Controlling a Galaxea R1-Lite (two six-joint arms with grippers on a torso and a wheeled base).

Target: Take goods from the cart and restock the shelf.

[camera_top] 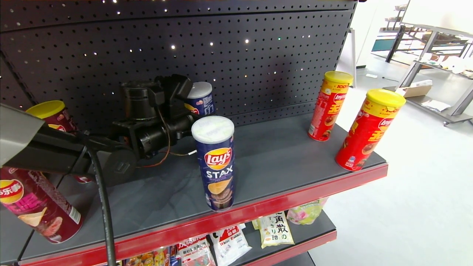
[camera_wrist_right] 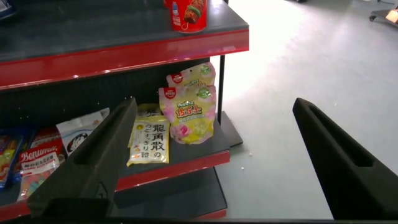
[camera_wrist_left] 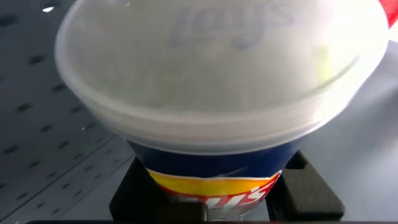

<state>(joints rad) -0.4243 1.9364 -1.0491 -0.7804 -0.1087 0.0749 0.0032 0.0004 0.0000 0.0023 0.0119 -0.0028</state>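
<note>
Grey shelf deck [camera_top: 281, 159], pegboard backing. Blue can [camera_top: 201, 99] stands upright at the back, behind a twin can [camera_top: 216, 162] at the front edge. Left gripper [camera_wrist_left: 214, 196] grips its body from the side. Right gripper [camera_wrist_right: 211, 158] is spread wide and empty, low by the lower shelf [camera_wrist_right: 180, 167].

Shelf [camera_top: 277, 159] carries perhaps six chip cans [camera_top: 218, 162].

I see a logo and white lettering on the front blue chip can [camera_top: 216, 162], and dark characters on the pale snack bag [camera_top: 275, 229].
</note>
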